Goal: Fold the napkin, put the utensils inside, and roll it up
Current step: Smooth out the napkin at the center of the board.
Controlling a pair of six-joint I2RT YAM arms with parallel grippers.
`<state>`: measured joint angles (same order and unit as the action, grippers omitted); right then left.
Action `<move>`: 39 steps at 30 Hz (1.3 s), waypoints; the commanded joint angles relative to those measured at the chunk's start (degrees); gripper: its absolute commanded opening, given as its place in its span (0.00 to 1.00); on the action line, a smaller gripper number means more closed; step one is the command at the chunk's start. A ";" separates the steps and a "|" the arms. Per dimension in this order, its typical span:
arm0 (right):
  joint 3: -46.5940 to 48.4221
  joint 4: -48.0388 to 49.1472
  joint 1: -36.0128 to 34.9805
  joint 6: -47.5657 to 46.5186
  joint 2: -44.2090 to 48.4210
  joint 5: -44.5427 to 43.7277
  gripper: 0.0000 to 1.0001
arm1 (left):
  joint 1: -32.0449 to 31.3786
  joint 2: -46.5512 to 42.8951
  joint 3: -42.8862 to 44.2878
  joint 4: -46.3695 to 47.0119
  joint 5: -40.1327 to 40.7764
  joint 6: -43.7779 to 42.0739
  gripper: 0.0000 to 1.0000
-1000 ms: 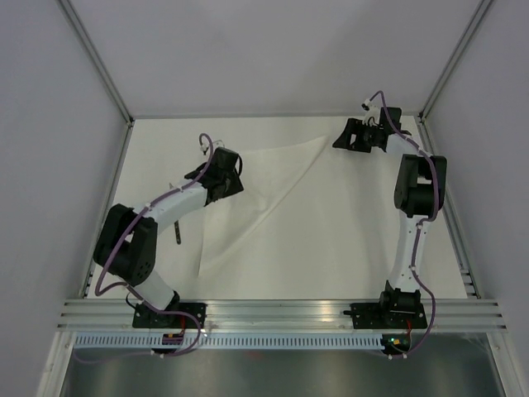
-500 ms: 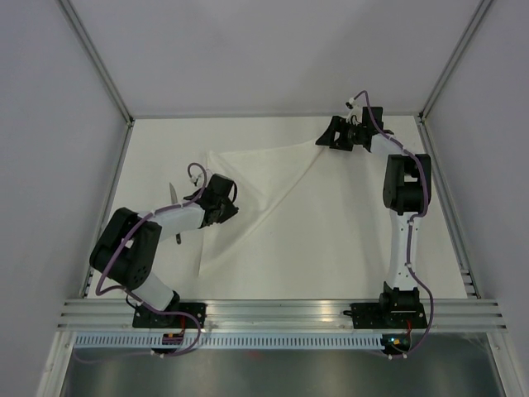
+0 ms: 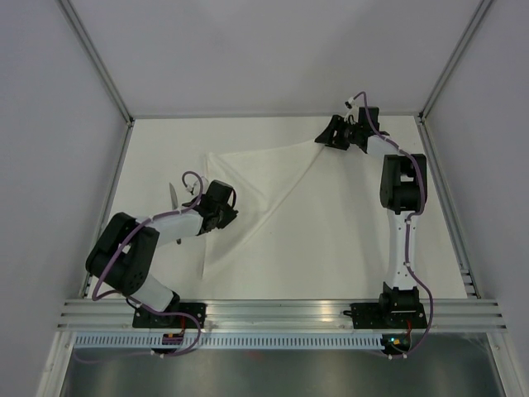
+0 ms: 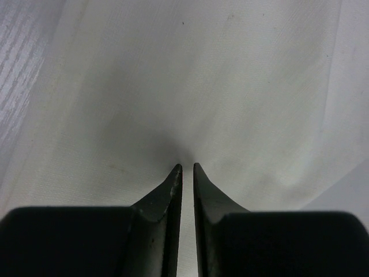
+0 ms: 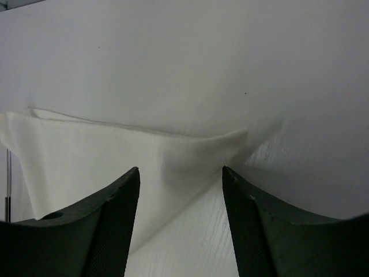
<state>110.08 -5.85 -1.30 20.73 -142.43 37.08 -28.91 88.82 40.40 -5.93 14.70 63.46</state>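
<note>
Top external view: pinching the napkin (image 3: 248,178), spread on the tabletop (image 3: 149,141), near its left edge with left fingers (image 4: 167,196) almost closed; straddling its far right corner with right fingers (image 5: 115,213) wide apart; leaving the knife (image 3: 172,195) lying just beside that left edge.

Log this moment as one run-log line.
phase: folding napkin | left gripper: pinched shut on napkin | right gripper: open, straddling napkin's far corner | knife: left of napkin, untouched
</note>
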 commanded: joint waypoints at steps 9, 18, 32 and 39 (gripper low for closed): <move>0.40 -2.76 -0.72 1.42 -2.33 -4.38 0.45 | -0.98 -1.54 -1.29 -1.45 -0.98 1.75 0.11; -5.32 0.13 0.33 3.26 1.28 -8.69 0.18 | -1.06 -0.93 -1.46 -1.54 -3.09 0.00 0.02; -18.67 3.04 7.80 4.85 10.59 -12.73 0.05 | -2.56 -1.36 -2.43 -2.33 -3.36 0.26 0.02; -17.36 -0.21 8.95 2.47 9.80 -12.39 0.05 | -2.73 -6.45 -6.47 -2.42 -2.75 1.23 0.11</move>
<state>92.51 -1.61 6.92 25.74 -133.10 28.36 -31.38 85.01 36.29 -5.50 11.66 64.03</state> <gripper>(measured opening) 0.052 0.079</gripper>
